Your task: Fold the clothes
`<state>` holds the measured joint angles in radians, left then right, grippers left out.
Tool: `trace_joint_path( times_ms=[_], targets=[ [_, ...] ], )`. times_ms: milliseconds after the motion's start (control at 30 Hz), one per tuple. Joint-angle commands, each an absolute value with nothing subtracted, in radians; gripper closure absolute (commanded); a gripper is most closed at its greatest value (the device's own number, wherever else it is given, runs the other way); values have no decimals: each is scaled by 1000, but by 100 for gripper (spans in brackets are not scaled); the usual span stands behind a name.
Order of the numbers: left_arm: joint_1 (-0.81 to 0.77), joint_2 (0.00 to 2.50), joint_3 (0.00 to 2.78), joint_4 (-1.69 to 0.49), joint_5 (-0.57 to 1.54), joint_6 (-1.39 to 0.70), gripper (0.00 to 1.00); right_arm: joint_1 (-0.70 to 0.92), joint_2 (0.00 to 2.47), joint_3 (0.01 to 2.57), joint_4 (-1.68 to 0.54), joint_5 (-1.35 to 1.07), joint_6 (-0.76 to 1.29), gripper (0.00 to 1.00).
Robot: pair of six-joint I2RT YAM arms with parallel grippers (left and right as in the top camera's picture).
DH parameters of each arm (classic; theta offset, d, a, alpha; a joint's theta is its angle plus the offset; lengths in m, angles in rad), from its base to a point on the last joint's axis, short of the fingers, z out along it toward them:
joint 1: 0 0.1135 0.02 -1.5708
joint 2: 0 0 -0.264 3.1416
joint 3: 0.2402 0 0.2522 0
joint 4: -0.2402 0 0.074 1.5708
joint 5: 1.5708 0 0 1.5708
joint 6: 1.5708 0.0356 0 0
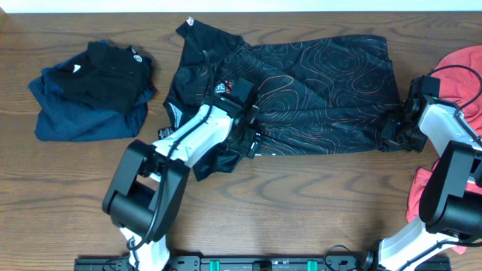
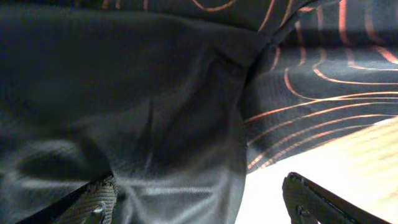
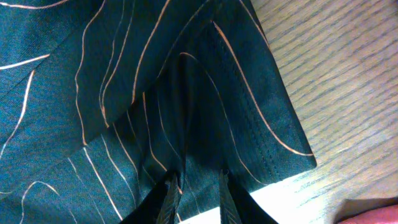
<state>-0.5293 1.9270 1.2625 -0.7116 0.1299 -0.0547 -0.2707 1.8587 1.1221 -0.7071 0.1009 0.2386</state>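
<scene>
The table [image 1: 301, 214] has bare wood along its whole near side, between the two arm bases. A narrower bare strip runs along the far edge behind the jersey [image 1: 324, 83]. At the left, a pile [image 1: 83, 105] of folded dark clothes lies apart from the jersey's left sleeve, with open wood between them. At the right edge, the red garment [image 1: 463, 68] lies just beside the right arm, and more red cloth shows near that arm's base.

The left gripper [image 1: 252, 139] is over the jersey's near left part, its jaws spread wide and grasping nothing. In the left wrist view, one of its fingers [image 2: 96, 200] is against the black cloth. The other stands over bare wood just off the cloth's edge.

The right gripper [image 1: 393, 134] is at the jersey's near right corner. In the right wrist view its fingers [image 3: 169, 199] stand close together, astride a ridge of the jersey just in from the stitched hem. Bare wood lies right of that corner.

The jersey lies in the middle of the table, spread wide from left to right. It is black with thin orange contour lines. Its right half lies fairly flat. The left part is rumpled, with a sleeve pointing far-left and a flap bunched by the left arm. A small white and orange mark shows on the cloth beside that arm's wrist.
</scene>
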Motion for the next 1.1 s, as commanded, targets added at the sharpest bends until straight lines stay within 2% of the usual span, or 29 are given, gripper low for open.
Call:
trace_joint_path(
  times_ms=[0, 67, 100, 200, 267, 300, 333, 600, 733, 1067],
  targets=[
    [-530, 1955, 1260, -710, 91, -38, 16, -268, 1857, 1117, -708, 96, 258, 78],
    [-530, 1961, 1260, -705, 79, -38, 21, -268, 1857, 1117, -709, 96, 258, 78],
    [-530, 1962, 1260, -699, 64, -38, 29, -268, 1857, 1117, -710, 96, 258, 78],
    [-530, 1962, 1261, -682, 36, -38, 68, -268, 1857, 1117, -710, 96, 258, 78],
    [-530, 1962, 1261, -673, 36, -38, 86, -268, 1857, 1117, -710, 96, 258, 78],
    [-530, 1962, 1261, -672, 36, -38, 92, -268, 1857, 1117, -710, 96, 258, 78],
    [-530, 1961, 1262, -672, 36, -38, 94, -268, 1857, 1117, -711, 96, 258, 78],
    [-511, 1916, 1316, -644, -45, -38, 94, -268, 1857, 1117, -710, 97, 257, 78],
    [-487, 1893, 1327, -560, -131, -24, 94, -268, 1857, 1117, -711, 97, 257, 78],
    [-442, 1893, 1327, -349, -132, 7, 94, -268, 1857, 1117, -712, 97, 257, 79]
  ],
)
